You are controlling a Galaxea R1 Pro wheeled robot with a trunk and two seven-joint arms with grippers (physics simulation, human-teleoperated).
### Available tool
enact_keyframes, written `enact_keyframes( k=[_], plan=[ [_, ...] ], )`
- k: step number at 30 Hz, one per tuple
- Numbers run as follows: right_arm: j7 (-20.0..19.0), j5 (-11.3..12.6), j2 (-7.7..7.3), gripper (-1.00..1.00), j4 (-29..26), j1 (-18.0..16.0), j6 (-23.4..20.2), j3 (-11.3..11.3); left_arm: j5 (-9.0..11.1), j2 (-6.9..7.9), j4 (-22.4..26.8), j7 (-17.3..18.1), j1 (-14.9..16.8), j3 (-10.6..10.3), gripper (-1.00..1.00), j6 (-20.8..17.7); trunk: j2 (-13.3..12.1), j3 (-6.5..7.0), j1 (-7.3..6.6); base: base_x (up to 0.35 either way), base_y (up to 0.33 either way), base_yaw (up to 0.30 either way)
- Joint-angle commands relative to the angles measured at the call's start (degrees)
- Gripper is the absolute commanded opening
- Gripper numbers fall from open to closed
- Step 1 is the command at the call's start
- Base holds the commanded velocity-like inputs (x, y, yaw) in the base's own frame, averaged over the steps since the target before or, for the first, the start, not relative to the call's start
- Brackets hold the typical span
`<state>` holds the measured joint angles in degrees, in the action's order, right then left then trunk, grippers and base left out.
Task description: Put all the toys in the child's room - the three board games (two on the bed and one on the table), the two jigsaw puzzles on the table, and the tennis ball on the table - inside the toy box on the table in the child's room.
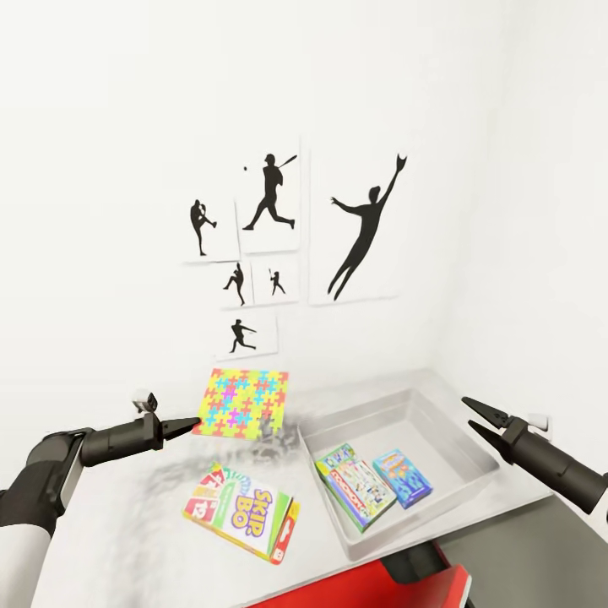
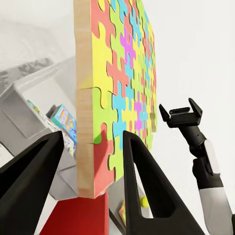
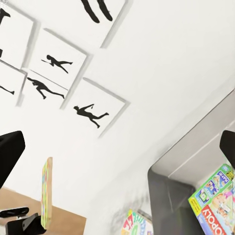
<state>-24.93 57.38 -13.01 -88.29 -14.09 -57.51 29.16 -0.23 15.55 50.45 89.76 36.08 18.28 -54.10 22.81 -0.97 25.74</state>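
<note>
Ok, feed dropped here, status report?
Left gripper shut on jigsaw puzzle, lifted. Right gripper open, empty. Two board games in toy box; Skip-Bo still on table.

Silhouette pictures (image 3: 56,61) hang on the white wall; the Monopoly box (image 3: 215,203) lies inside the grey toy box (image 3: 169,196).

A child's room in a home is shown. On the white wall, black baseball-player silhouette pictures (image 1: 270,198) are hung in a small group. Under them, a pale grey table (image 1: 127,523) is placed against the wall, a colourful jigsaw puzzle is held above it in the left gripper, and toys are seen on it: a Skip-Bo game box (image 1: 243,511) and a grey toy box (image 1: 473,460) in which a Monopoly box (image 1: 355,485) and a small blue game box (image 1: 403,477) are kept. A red chair (image 1: 422,587) is seen at the table's edge.
</note>
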Motion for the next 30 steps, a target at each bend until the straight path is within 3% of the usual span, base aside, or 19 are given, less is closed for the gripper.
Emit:
enact_keyframes(
  k=[1, 30],
  plan=[
    [-0.5, -0.45, 0.01, 1.0, 0.02, -0.06, -0.25, 0.09, -0.03, 0.01, 0.0, 0.24, 0.04, 0.0, -1.0, -0.57, 0.11, -0.1, 0.05, 0.093, 0.0, 0.0],
    [-0.55, -0.43, 0.01, 1.0, 0.12, -0.06, -0.31, 0.11, -0.03, 0.01, 0.0, 0.24, -0.01, 0.01, -1.0, -0.57, 0.11, -0.1, 0.05, 0.041, -0.011, 0.0]
  ],
)
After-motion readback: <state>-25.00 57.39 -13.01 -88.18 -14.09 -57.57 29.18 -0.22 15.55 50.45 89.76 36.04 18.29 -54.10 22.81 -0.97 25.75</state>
